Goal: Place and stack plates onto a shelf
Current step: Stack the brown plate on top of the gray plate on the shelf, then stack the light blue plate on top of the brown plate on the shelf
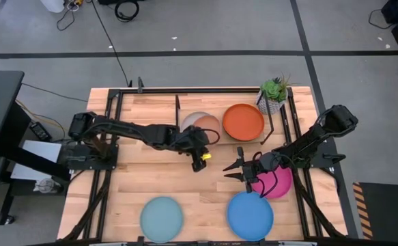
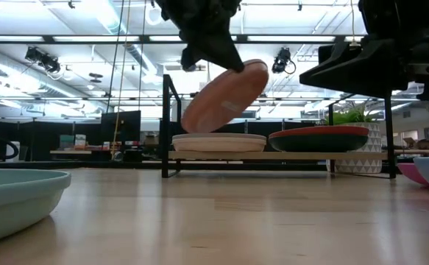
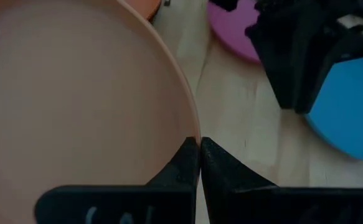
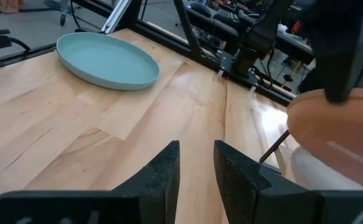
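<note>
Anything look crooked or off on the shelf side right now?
Only the pale peach plate: the left gripper, shut on its rim, holds it steeply tilted in the air above the grey-white plate on the shelf. The orange plate lies flat. No spills or damage show.

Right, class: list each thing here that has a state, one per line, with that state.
Peach plate: held tilted above the shelf.
White plate: flat on the shelf.
Orange plate: stacked on a darker plate.
Left claw: shut on the peach plate's rim.
Right claw: empty, fingers apart.
</note>
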You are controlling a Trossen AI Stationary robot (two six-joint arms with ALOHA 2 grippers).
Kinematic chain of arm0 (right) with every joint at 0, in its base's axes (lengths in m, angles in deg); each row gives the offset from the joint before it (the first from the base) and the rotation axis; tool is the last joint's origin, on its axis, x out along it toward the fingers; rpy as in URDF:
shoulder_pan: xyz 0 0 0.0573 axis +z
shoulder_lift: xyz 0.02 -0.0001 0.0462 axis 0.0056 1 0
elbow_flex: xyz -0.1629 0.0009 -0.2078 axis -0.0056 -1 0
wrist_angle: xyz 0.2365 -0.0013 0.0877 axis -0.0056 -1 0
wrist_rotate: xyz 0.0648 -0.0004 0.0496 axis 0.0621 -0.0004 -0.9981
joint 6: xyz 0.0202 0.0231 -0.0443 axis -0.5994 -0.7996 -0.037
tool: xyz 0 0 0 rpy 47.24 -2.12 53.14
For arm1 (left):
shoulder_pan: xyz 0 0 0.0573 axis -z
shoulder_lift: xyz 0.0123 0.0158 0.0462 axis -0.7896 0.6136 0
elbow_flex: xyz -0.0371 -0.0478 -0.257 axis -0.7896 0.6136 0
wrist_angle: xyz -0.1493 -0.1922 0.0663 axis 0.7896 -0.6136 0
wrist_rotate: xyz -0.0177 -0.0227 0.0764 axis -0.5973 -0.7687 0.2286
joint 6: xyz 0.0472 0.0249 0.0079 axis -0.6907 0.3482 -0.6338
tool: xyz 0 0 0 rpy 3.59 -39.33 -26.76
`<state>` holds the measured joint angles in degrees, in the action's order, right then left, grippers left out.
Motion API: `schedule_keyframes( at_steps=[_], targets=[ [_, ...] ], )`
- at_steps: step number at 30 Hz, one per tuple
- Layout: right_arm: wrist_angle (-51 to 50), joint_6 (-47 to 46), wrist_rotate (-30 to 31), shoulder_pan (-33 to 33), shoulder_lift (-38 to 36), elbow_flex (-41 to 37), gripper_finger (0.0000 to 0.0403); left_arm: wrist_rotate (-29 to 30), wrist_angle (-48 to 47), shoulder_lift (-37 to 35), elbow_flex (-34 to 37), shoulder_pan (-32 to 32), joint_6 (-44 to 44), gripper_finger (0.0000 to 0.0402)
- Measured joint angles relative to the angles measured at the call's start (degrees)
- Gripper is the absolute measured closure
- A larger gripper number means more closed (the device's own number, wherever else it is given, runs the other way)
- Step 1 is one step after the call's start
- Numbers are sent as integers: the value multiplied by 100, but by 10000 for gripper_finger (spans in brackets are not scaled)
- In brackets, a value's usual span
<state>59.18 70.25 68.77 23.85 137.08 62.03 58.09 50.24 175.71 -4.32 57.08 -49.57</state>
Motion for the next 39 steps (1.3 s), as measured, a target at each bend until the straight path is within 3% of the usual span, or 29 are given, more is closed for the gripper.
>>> schedule_keyframes(
  at_steps=[7, 16, 21, 29, 35, 39],
  targets=[
    [15, 0, -1, -2, 0, 0, 298, 78, -216, 271, -35, -103, -494, 391],
    [8, 0, -2, 1, 0, 0, 298, 621, -601, 430, -31, -100, -1612, 378],
    [-16, -19, -20, -1, 0, 0, 298, 635, -662, 504, -29, -100, -1726, 362],
    [-36, -85, -46, 3, 0, 0, 298, 631, -628, 549, -33, -83, -1715, 300],
    [-53, -200, -52, 14, 0, 0, 298, 674, 108, 515, -33, -89, -1508, 295],
    [-98, -254, -52, 52, 0, 0, 298, 1010, -157, 618, -39, -86, -1264, 298]
  ],
)
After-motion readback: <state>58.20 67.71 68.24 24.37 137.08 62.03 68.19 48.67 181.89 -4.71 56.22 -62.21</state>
